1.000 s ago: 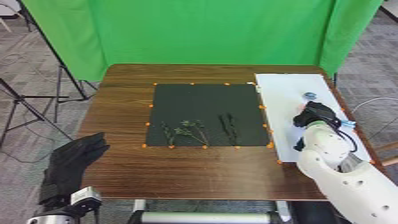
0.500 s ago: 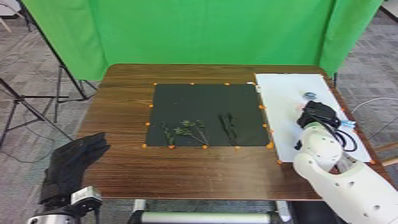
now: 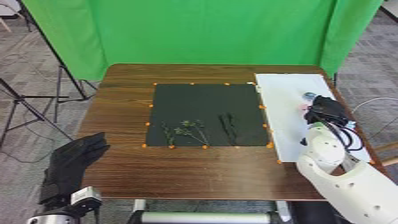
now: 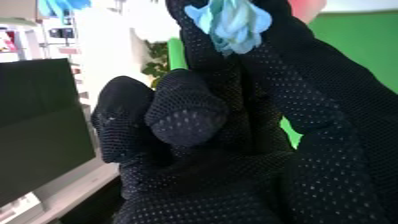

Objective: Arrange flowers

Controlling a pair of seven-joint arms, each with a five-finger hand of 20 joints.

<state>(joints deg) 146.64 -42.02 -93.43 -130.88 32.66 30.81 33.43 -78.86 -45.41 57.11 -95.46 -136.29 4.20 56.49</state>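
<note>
Green curtain [image 3: 195,35] behind, gray carpet [image 3: 27,150].

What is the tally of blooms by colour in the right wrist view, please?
Blue: 2, one seen against the black glove of the right hand and another farther off
Pink: 1, partly in view
Total: 3
</note>
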